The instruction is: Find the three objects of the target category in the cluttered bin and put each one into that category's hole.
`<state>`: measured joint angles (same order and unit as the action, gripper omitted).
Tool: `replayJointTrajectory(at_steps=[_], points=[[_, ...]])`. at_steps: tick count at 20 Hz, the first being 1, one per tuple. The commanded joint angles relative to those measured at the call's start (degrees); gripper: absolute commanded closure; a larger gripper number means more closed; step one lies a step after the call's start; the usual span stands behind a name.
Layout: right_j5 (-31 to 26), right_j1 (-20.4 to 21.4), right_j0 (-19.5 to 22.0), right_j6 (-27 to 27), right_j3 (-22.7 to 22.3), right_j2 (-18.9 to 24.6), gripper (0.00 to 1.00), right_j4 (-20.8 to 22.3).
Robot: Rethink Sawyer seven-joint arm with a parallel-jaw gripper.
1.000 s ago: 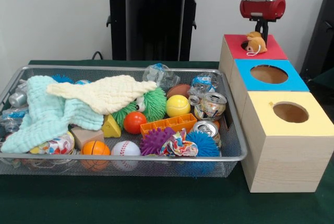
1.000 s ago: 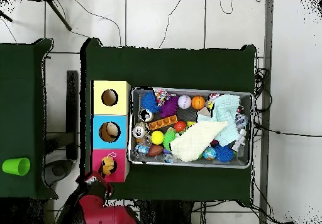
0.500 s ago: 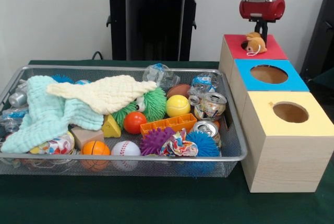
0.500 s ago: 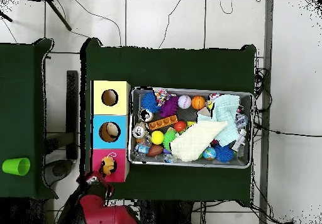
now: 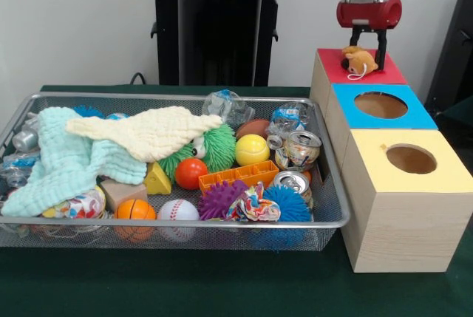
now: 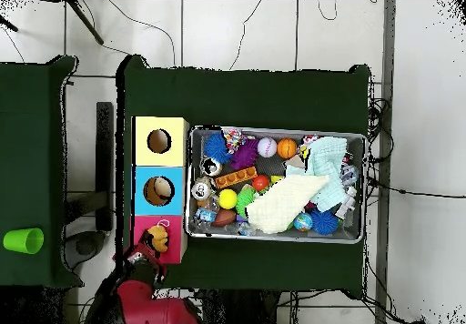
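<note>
Tabletop (image 5: pixel 222 291): green cloth, carrying a mesh bin (image 5: pixel 325 221) and, just beside it, a row of three wooden boxes.
Bin contents: a jumble: a basketball (image 5: pixel 135 210), a baseball (image 5: pixel 178 210), spiky balls, an orange brick (image 5: pixel 238 176), crushed cans (image 5: pixel 301 148), a yellow ball (image 5: pixel 252 149), all partly under a cream cloth (image 5: pixel 148 131) and a mint cloth (image 5: pixel 63 158).
Boxes: yellow box (image 5: pixel 405 199) nearest, then blue box (image 5: pixel 347 121), then red box (image 5: pixel 321 80) farthest; each top has a round hole. From overhead the blue box's hole shows something pale inside; the yellow box's hole looks empty.
Toy: a small tan plush toy (image 5: pixel 361 60) with a white cord sits on the red box's top, over or at the rim of its hole; I cannot tell how far it has sunk in.
Toy against jaws: level with the tips, roughly between them and partly off to one side.
Gripper (image 5: pixel 369 47): the jaws stand apart, one tip on each side of the toy; they seem to have let go, though contact cannot be ruled out.
Arm: it comes down at a slant over the red box, wrist tilted, red collar just above the jaws.
Stage, as I judge it: one toy is at its hole, and the gripper stays there to work on it.
</note>
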<state>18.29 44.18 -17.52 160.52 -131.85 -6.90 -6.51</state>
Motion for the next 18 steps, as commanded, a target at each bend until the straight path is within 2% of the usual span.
replayJointTrajectory(at_steps=[1,2,3,9,12,18], points=[[-0.6,-2.9,0.9,3.0,6.3,-0.1,0.0,-1.9],[-1.1,-2.7,1.4,2.8,6.4,0.2,0.0,-1.4],[-1.6,-2.5,1.9,2.6,6.5,0.5,1.0,-1.0],[-3.5,0.7,6.4,3.6,5.7,4.4,1.0,1.7],[-7.0,3.7,7.5,3.2,5.6,5.7,1.0,1.9],[-9.9,6.0,8.6,3.6,5.6,7.2,1.0,1.9]])
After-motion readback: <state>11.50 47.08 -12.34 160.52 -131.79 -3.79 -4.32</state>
